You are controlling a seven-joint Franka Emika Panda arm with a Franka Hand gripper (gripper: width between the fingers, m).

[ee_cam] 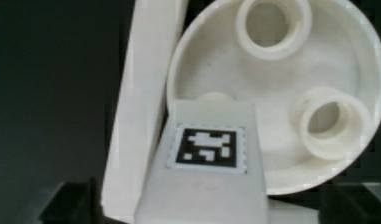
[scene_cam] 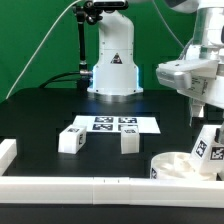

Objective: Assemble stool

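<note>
The round white stool seat (scene_cam: pixel 178 168) lies at the exterior view's right, against the front rail. In the wrist view the seat (ee_cam: pixel 258 80) shows two round holes. My gripper (scene_cam: pixel 204 126) hangs above the seat and is closing on a white blocky leg (scene_cam: pixel 206 148) with a tag. The leg is tilted, its lower end at the seat's top. In the wrist view this leg (ee_cam: pixel 208 150) fills the middle, tag facing the camera, and my fingers are partly visible. Two more tagged legs, one (scene_cam: pixel 70 138) and another (scene_cam: pixel 128 140), lie on the black table.
The marker board (scene_cam: pixel 112 124) lies flat behind the two loose legs. A white rail (scene_cam: pixel 90 186) runs along the table's front and another piece (scene_cam: pixel 7 152) stands at the left. The robot base (scene_cam: pixel 112 62) stands at the back.
</note>
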